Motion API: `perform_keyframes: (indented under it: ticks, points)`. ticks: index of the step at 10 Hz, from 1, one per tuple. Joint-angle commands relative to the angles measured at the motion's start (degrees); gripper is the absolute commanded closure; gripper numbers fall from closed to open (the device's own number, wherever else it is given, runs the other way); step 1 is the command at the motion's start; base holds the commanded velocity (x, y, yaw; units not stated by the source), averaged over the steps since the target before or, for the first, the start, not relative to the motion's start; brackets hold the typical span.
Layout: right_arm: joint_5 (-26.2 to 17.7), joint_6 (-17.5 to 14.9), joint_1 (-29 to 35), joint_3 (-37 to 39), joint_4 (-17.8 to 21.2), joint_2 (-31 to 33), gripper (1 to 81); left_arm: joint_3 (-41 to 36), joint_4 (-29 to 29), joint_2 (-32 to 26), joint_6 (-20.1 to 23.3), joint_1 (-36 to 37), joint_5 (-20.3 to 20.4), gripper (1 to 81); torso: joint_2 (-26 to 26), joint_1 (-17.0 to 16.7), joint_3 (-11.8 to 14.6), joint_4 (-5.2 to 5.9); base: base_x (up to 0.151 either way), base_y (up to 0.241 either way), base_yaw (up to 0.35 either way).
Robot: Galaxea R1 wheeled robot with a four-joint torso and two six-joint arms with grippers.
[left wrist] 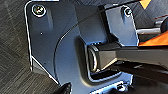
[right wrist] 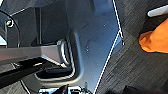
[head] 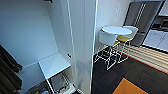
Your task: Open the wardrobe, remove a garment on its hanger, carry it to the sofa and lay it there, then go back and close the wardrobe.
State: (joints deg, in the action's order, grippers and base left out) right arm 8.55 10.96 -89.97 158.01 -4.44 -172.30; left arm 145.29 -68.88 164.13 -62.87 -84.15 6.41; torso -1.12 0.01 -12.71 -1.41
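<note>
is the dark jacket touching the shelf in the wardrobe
Apart. In the head view the dark jacket hangs at the left edge, and bare white back panel shows between it and the shelf inside the wardrobe.

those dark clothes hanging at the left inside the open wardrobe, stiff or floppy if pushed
Probably floppy: the dark clothes hang in soft, uneven folds inside the wardrobe. They look like fabric, so a push would likely make them sway and bunch, not slide as one piece. How heavy they are is hard to tell.
</note>
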Motion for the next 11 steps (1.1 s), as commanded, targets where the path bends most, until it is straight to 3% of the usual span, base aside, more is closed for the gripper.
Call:
perform_keyframes:
  ticks: [1, 11]
  points:
    - [-3.6, -0.1, 1.1, 0.1, -0.1, 0.3, 1.0, -0.2, -0.8, -0.3, 0.1, 1.6, -2.0, 1.0, 0.0, 0.0, 0.0, 0.00, 0.000, 0.000, 0.306]
    - [-3.6, -0.2, 0.9, 0.0, -0.1, 0.2, 1.0, -0.2, -0.8, -0.1, 0.3, 1.6, -2.0, 1.0, 0.0, 0.0, 0.0, 0.00, 0.000, 0.000, 0.305]
